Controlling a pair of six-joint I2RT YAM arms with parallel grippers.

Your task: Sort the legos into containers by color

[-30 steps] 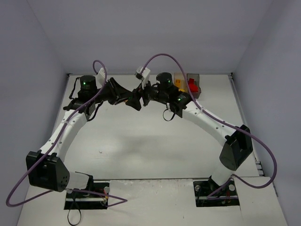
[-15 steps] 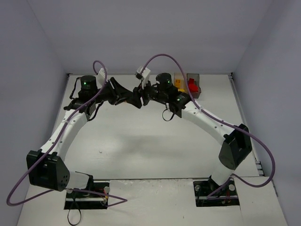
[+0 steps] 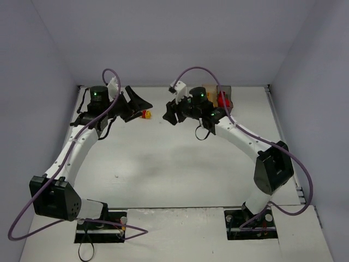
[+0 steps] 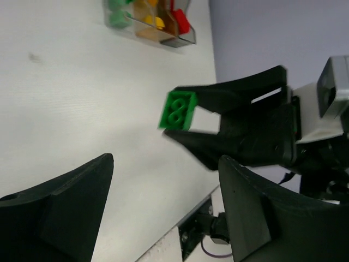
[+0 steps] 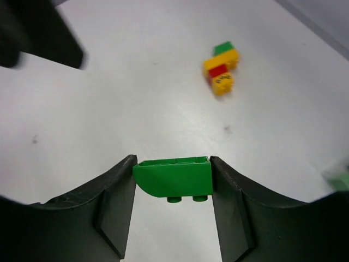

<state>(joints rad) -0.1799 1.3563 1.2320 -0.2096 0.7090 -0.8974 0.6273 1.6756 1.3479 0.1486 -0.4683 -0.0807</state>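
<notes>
The right claw [image 5: 173, 161] pinches one green brick [image 5: 173, 177] between its two fingers, one finger pressed flat against each end of it. The brick's studs point down toward the worktop [image 5: 109, 109], and it hangs clear of the surface. From the left wrist the same brick sits at the very tip of the right claw, its hollow underside turned to the camera.

The left claw [image 4: 163, 160] is spread wide and grips nothing. Its two dark fingers [image 4: 60, 207] stand well apart, with bare worktop between them. It faces the right claw, the two tips near each other but apart.

Ahead of the right claw and a little to its right lies one small clump of bricks [image 5: 221, 68] on the worktop. It shows four coloured layers: green, yellow, red and yellow. From above, this clump lies between the two claws, nearer the left one.

Beyond the right claw, at the far edge of the worktop, stand three small boxes [image 4: 155, 33] joined in a row. One holds green pieces, the middle orange one yellow pieces, and the dark one red pieces. How many lie in each I cannot tell.
</notes>
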